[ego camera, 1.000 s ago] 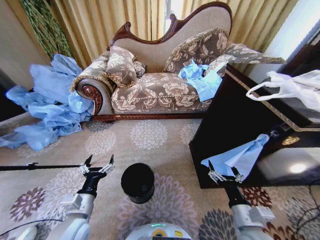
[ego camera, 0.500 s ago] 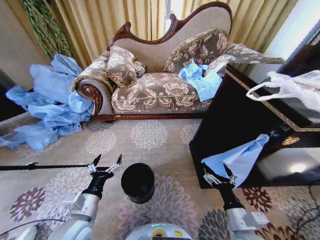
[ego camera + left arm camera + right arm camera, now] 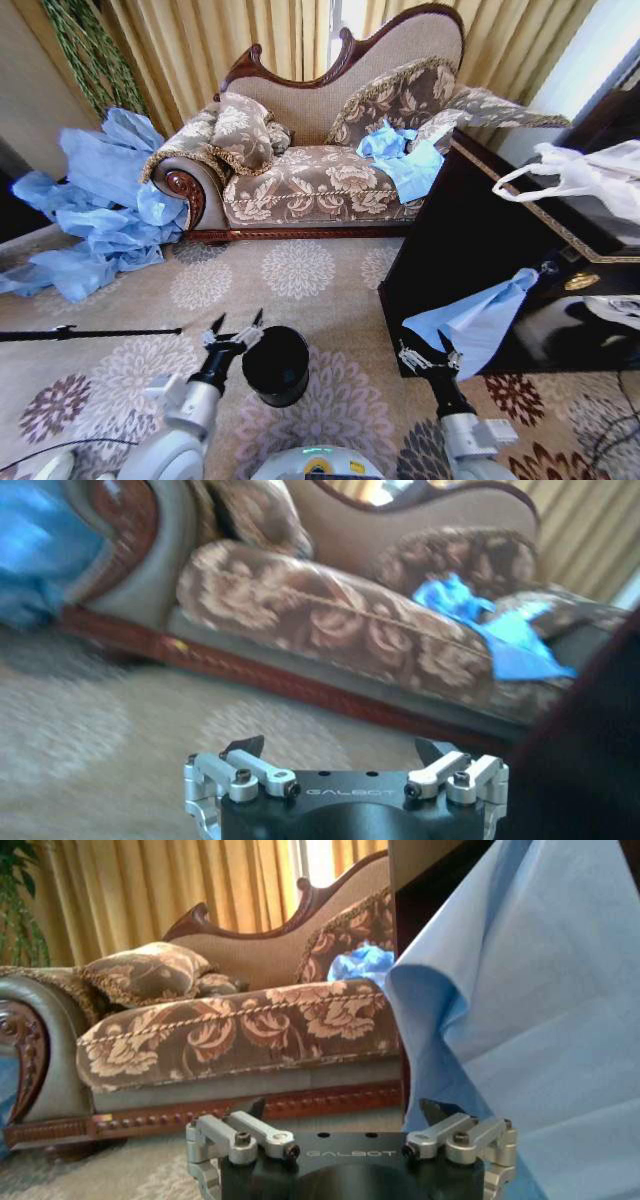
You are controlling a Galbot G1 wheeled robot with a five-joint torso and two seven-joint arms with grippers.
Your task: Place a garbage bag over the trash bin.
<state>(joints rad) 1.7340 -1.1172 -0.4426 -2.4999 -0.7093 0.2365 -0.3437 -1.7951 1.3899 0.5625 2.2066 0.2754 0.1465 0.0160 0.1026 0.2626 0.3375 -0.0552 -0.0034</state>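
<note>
The small black trash bin [image 3: 275, 365] stands on the patterned carpet in front of me. My left gripper [image 3: 237, 328] hovers open just left of the bin's rim, empty; in its wrist view the left gripper [image 3: 340, 750] faces the sofa. The light-blue garbage bag [image 3: 478, 318] hangs from a knob on the side of the dark table [image 3: 470, 235]. Just below the bag's lower left corner my right gripper [image 3: 428, 352] is open. Through the right wrist camera the garbage bag [image 3: 530, 1005] hangs close beside the right gripper [image 3: 345, 1111], nothing between the fingers.
A floral sofa [image 3: 310, 180] with another blue bag [image 3: 400, 155] stands behind. A heap of blue bags [image 3: 95, 200] lies at the left. A white handled bag [image 3: 590, 175] sits on the table. A black rod [image 3: 90, 333] lies on the carpet.
My left gripper has moved right, closer to the bin. My right gripper has shifted left, under the bag's lower corner. Both stay open.
</note>
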